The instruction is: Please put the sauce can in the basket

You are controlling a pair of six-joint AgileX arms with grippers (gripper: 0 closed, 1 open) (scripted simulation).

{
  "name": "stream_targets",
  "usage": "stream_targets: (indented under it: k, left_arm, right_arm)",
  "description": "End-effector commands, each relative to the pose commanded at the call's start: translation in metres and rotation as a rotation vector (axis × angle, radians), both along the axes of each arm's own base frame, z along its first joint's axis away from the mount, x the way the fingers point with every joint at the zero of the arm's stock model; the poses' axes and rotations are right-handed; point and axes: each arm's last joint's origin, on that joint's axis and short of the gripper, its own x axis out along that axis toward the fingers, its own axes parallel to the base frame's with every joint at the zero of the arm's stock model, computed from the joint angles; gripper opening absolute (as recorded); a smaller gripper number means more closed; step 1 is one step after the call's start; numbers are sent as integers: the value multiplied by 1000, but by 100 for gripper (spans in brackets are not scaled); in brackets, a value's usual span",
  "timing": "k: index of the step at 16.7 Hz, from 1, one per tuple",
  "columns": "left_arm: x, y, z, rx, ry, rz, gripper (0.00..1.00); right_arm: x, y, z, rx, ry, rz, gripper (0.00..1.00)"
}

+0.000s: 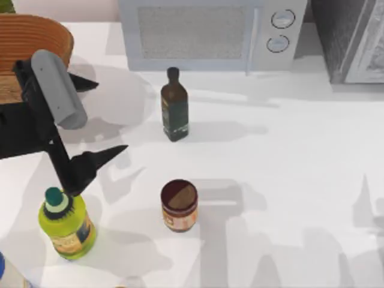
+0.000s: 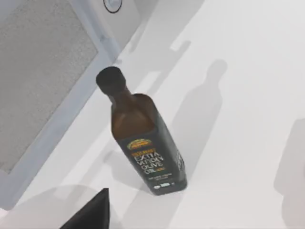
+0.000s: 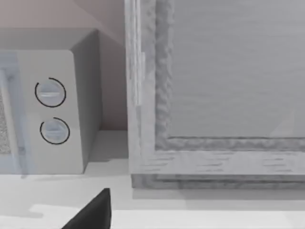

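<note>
Left gripper [image 1: 99, 120]: you've got it hovering over the left side of the table, fingers spread wide, nothing between them. One fingertip [image 1: 123, 148] points toward the table's middle, the other sits near the basket.
Sauce can [image 1: 179, 206]: upright on the table, near-centre, right of and nearer than the gripper, well apart from it. Not gripped.
Basket [image 1: 36, 36]: far-left corner, partly behind your left arm. Can is well apart from it.
Olive oil bottle [image 1: 174, 105]: upright, farther back than the can, in front of the microwave [image 1: 210, 33]. Your left wrist view looks straight at it [image 2: 143, 143].
Yellow-green bottle [image 1: 65, 223]: near-left, teal cap just under the arm.
Right gripper: can't tell its state; right wrist view faces the microwave dials [image 3: 51, 110] and a grey cabinet [image 3: 214, 86].
</note>
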Motion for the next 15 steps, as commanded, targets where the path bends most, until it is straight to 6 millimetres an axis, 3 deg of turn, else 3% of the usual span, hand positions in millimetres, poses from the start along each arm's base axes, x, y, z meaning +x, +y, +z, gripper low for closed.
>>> stream_targets:
  k: [4, 8, 15]
  left_arm:
    - [25, -35, -53, 70, 178, -209, 100]
    - [19, -48, -95, 106, 344, -296, 100]
    - [20, -50, -96, 106, 355, -295, 100]
  right_arm:
    - [0, 0, 0, 0, 0, 0, 100]
    - [0, 0, 0, 0, 0, 0, 100]
    - [0, 0, 0, 0, 0, 0, 100]
